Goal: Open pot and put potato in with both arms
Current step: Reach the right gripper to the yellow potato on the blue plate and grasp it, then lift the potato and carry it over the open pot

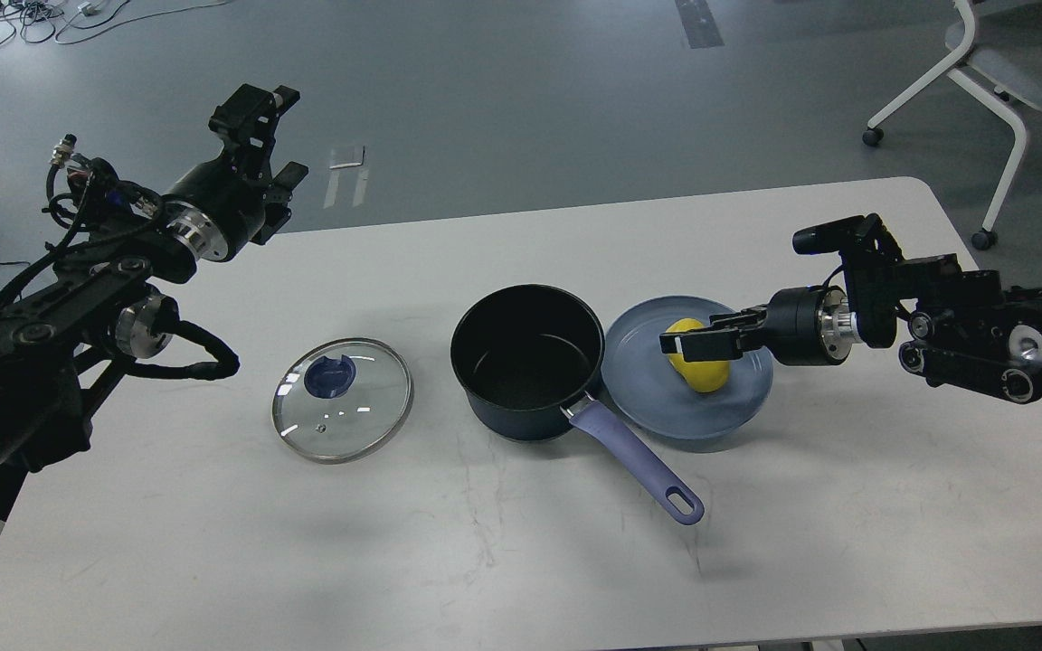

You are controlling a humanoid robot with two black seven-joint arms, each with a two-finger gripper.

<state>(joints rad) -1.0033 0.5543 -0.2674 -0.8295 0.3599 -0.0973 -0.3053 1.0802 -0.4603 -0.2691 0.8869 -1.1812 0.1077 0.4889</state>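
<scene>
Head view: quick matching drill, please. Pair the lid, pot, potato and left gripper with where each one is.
Things:
1. lid
2. pot
3. potato
4. left gripper

Places:
A. on the blue plate, at the right gripper
B. raised over the table's far left edge
C. flat on the table, left of the pot
D. uncovered, between lid and plate

Pairs: 1-C, 2-D, 3-A, 4-B

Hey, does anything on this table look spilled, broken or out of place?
Nothing stands out. The glass lid lies flat left of the open pot, which is upright and empty. The potato sits on the blue plate at the right claw. No spills visible.
</scene>
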